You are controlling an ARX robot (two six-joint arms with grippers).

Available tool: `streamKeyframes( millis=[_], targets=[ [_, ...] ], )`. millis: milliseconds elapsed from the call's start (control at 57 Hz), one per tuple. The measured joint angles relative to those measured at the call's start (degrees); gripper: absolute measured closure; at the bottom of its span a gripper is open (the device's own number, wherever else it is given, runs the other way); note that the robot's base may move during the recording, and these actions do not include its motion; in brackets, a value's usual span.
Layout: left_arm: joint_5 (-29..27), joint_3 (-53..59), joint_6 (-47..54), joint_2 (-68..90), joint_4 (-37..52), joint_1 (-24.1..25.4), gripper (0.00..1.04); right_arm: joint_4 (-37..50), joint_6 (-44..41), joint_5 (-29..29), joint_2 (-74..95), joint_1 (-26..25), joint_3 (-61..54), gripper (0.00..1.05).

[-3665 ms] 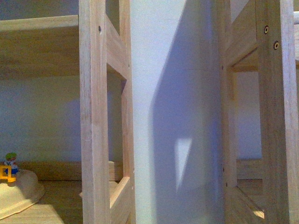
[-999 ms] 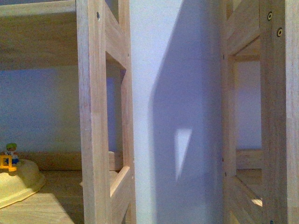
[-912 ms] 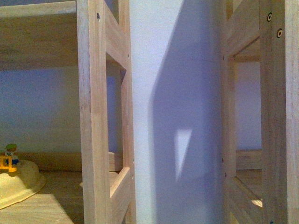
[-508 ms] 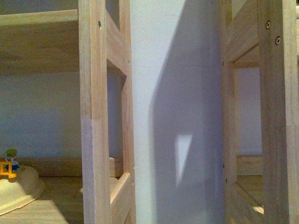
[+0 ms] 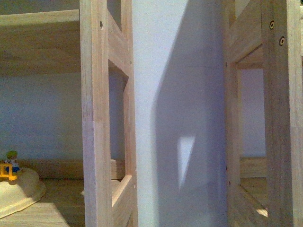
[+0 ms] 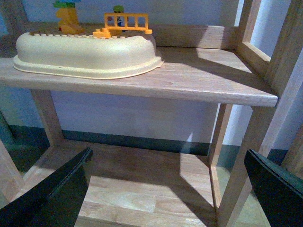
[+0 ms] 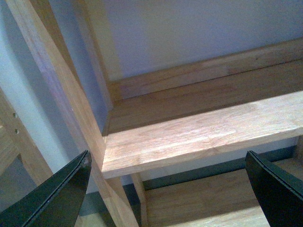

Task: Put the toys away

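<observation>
The toys are in view in the left wrist and front pictures. My left gripper (image 6: 168, 151) is open with nothing between its dark fingers (image 6: 52, 194). It hangs in front of a wooden shelf unit, between the upper board (image 6: 199, 78) and the lower board (image 6: 142, 189). My right gripper (image 7: 167, 153) is open and holds nothing, facing the corner of another wooden shelf board (image 7: 203, 132). Neither arm shows in the front view.
A cream plastic base (image 6: 85, 52) carrying an orange fence piece (image 6: 125, 26) and small block figures sits on the left unit's upper board, and the cream base (image 5: 19, 191) also shows low left in front. Wooden uprights (image 5: 97, 142) and a second frame (image 5: 279, 118) flank a white wall (image 5: 180, 94).
The front view has not shifted: the shelf frame and the cream base sit at the same height in the picture as a second ago. Nothing was taken hold of or let go.
</observation>
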State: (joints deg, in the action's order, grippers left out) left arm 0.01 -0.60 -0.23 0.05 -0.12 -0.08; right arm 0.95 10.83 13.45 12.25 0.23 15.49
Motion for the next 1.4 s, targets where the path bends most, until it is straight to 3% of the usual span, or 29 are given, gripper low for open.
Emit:
streamKeyframes(
  millis=[105, 158, 210, 614, 1403],
  targets=[
    [0.0, 0.0, 0.0, 0.0, 0.0, 0.0, 0.06, -4.5, -5.5, -11.0, -0.6, -0.2, -0.1, 0.21],
    [0.0, 0.0, 0.0, 0.0, 0.0, 0.0, 0.06, -4.5, -6.9, -13.2, -1.1, -0.1, -0.9, 0.28],
    [0.0, 0.0, 0.0, 0.0, 0.0, 0.0, 0.06, -4.2, -8.7, -13.4, -2.2, -0.1, -2.4, 0.4],
    [0.0, 0.0, 0.0, 0.0, 0.0, 0.0, 0.06, -2.3, -10.4, -13.4, -6.4, -0.1, -8.9, 1.02],
    [0.0, 0.0, 0.0, 0.0, 0.0, 0.0, 0.06, -1.2, -10.5, -13.5, -11.7, -0.1, -14.7, 1.01]
  ],
)
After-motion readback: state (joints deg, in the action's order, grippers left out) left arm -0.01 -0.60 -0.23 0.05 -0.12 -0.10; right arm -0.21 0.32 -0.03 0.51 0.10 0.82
